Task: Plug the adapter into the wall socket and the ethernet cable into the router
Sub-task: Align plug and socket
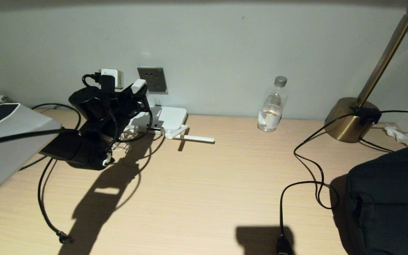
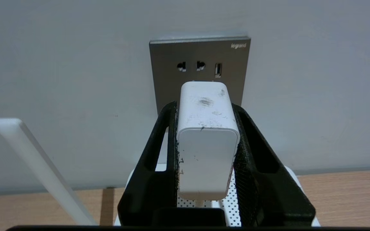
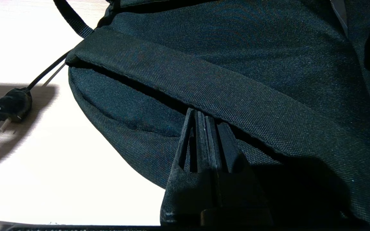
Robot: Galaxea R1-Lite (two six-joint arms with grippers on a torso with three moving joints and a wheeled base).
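Note:
My left gripper [image 1: 138, 89] is shut on the adapter [image 2: 207, 141], a small white brick held between both black fingers. The brick's front end sits just before the lower half of the grey wall socket [image 2: 201, 57]; its prongs are hidden, so contact cannot be told. In the head view the adapter [image 1: 139, 86] is just left of the socket [image 1: 152, 80]. Below it the flat white router [image 1: 170, 118] lies against the wall with an antenna [image 1: 193, 138] flat on the desk. The ethernet cable [image 1: 41, 191] loops over the left of the desk to its end [image 1: 63, 238]. My right gripper [image 3: 201, 113] is shut and empty.
A black bag [image 1: 390, 202] fills the right front; the right gripper rests against the bag [image 3: 236, 64]. The lamp base [image 1: 349, 120] and its thin black cord [image 1: 310, 166] with plug [image 3: 10, 107] lie at the right. A water bottle [image 1: 273, 106] stands by the wall.

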